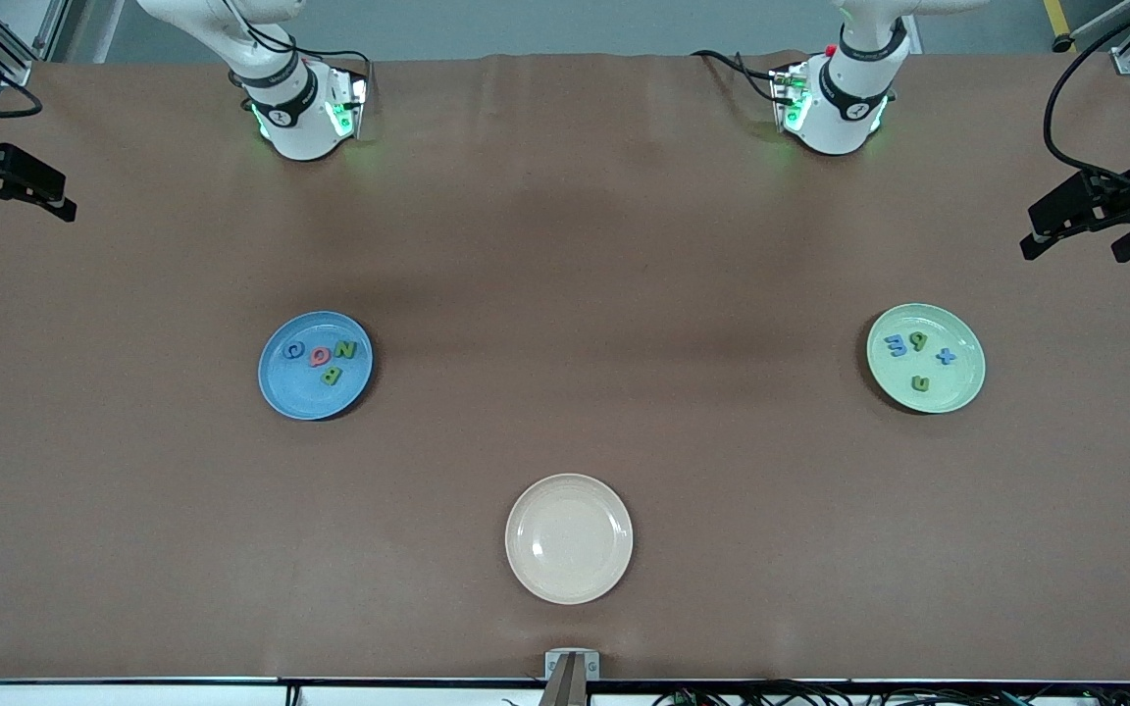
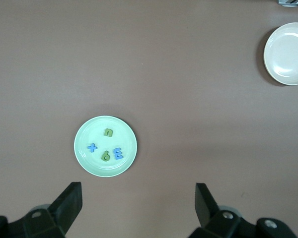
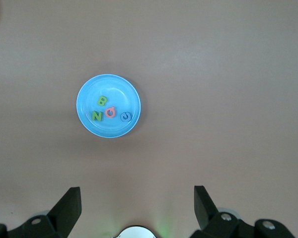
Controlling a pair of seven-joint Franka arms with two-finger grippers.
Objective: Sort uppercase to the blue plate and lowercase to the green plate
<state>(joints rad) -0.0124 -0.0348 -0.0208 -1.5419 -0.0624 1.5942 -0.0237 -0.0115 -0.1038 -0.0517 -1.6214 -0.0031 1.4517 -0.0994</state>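
— Nearest the front camera sits the cream plate (image 1: 569, 538), bare. Sorting done?
— Looks so: capitals (image 1: 321, 357) on the blue plate (image 1: 282, 387), a mix of symbols (image 1: 918, 354) on the green plate (image 1: 957, 387). Wide bare table around them.
— Left wrist view?
— Left gripper (image 2: 137, 206) spread wide, empty, high above the green plate (image 2: 87, 157).
— Right wrist view?
— Right gripper (image 3: 137, 207) likewise wide, empty, above the blue plate (image 3: 87, 119). Both hang at the table's ends.

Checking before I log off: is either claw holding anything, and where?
Nothing is held. The left claw and the right claw are both open and empty, up at the table's ends.
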